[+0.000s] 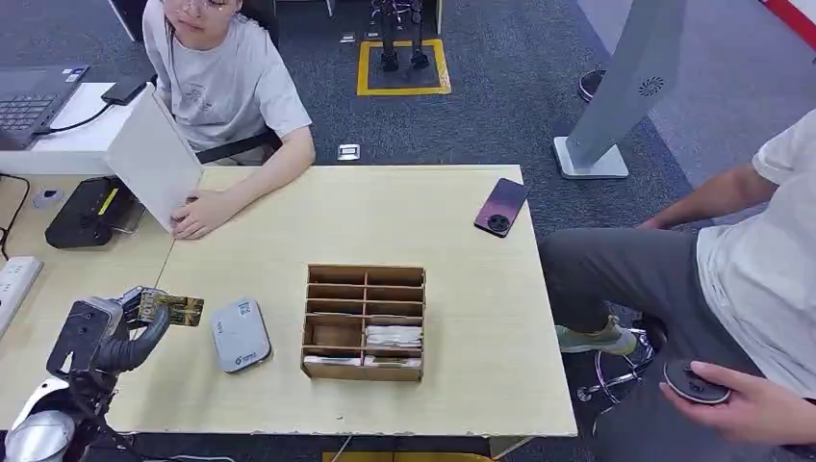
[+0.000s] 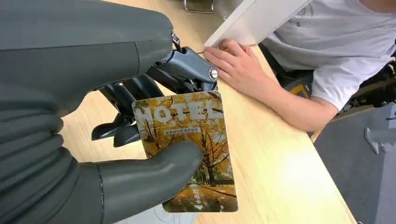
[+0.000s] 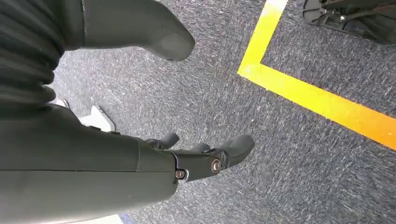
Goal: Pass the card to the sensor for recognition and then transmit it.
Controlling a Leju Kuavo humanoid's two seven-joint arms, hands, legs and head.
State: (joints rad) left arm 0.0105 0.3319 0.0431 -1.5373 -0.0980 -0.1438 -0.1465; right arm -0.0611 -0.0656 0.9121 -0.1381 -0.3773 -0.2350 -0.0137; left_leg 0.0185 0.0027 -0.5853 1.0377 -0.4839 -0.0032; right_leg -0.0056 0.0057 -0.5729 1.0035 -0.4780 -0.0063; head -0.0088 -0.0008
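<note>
My left hand pinches a yellow hotel card between thumb and fingers, a little above the table near its left front corner. The wrist view shows the card close up, printed with autumn trees and the word HOTEL, the thumb pressed on its face. The grey sensor, a flat rounded box, lies on the table just right of the card. My right hand hangs over dark carpet, fingers apart, holding nothing.
A wooden compartment box stands mid-table with white cards in its lower right cells. A phone lies at the far right. A person across the table holds up a white board. Another person sits on the right.
</note>
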